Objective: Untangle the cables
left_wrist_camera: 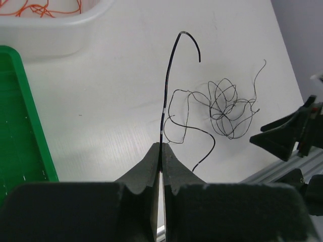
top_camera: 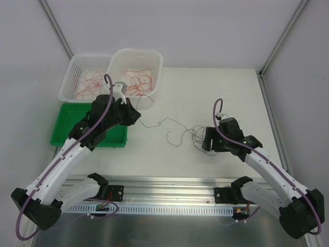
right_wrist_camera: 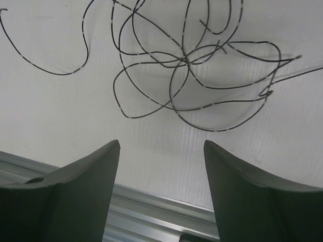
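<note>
The left arm (top_camera: 77,149) reaches forward from its base at the near left. Its wrist sits over the far right corner of the green tray (top_camera: 61,135), just in front of the white tub (top_camera: 154,62). The left fingers (left_wrist_camera: 161,151) are pressed flat together and pinch a single black cable (left_wrist_camera: 165,101). From the fingertips that cable rises away and ends in a small hook.

The right arm (top_camera: 267,164) comes in from the near right with its elbow bent and its wrist turned toward the middle of the table (top_camera: 216,92). The right fingers (top_camera: 206,140) stand wide apart with nothing between them, right at the knot of black cables (right_wrist_camera: 186,60). The knot lies loose on the table in overlapping loops, and thin strands trail from it toward the left arm. I cannot tell whether the pinched cable joins it.

More orange cables (top_camera: 139,80) are curled inside the white tub, and others lie in the mesh basket (top_camera: 72,72) beside it, at the far left of the table.
</note>
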### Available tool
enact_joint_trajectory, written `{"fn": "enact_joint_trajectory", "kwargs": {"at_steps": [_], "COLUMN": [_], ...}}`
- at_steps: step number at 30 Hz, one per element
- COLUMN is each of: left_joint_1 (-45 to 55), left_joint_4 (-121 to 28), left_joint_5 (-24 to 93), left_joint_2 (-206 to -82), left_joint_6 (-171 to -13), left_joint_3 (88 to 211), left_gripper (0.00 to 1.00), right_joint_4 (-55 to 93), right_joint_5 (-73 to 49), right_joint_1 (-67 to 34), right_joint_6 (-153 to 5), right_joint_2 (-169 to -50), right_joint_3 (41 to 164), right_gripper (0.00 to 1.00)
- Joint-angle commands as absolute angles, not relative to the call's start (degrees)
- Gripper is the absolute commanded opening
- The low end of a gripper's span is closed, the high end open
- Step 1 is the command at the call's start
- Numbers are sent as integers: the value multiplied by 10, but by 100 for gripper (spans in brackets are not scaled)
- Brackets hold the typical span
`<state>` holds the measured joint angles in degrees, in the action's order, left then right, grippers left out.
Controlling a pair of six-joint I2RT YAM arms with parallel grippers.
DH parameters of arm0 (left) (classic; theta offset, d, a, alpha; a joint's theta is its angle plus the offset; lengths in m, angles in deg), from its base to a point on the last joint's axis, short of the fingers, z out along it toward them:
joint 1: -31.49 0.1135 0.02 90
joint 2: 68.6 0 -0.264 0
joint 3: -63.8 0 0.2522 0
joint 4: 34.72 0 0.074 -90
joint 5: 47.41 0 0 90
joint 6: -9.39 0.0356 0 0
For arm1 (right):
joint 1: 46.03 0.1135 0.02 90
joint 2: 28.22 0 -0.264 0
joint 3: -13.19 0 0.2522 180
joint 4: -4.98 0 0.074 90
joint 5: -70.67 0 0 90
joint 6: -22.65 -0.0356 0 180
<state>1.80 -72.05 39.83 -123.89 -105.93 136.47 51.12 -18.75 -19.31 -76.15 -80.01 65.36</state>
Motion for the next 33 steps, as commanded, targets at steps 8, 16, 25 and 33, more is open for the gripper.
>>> {"fn": "enact_joint_trajectory", "kwargs": {"at_steps": [8,16,25,33], "left_joint_1": [13,13,15,47], "left_joint_4": [-749,-766,-834,-895], "left_joint_5": [414,450,620,849], "left_joint_2": [-1213,-1207,-1221,-1251], "left_joint_6": [-1035,-1017,-959,-909], "left_joint_3": [1415,1422,1481,1497], "left_gripper": [0,0,0,0], "right_joint_4": [389,373,464,626], "right_joint_5": [-211,-251,-356,-409], "right_joint_1": [-104,-96,-105,-273], "right_joint_6": [-705,-687,-678,-677], "right_joint_2": [-966,-1055,-1012,-819], "right_joint_3": [695,719,760,893], "right_gripper": [72,66,1,1]}}
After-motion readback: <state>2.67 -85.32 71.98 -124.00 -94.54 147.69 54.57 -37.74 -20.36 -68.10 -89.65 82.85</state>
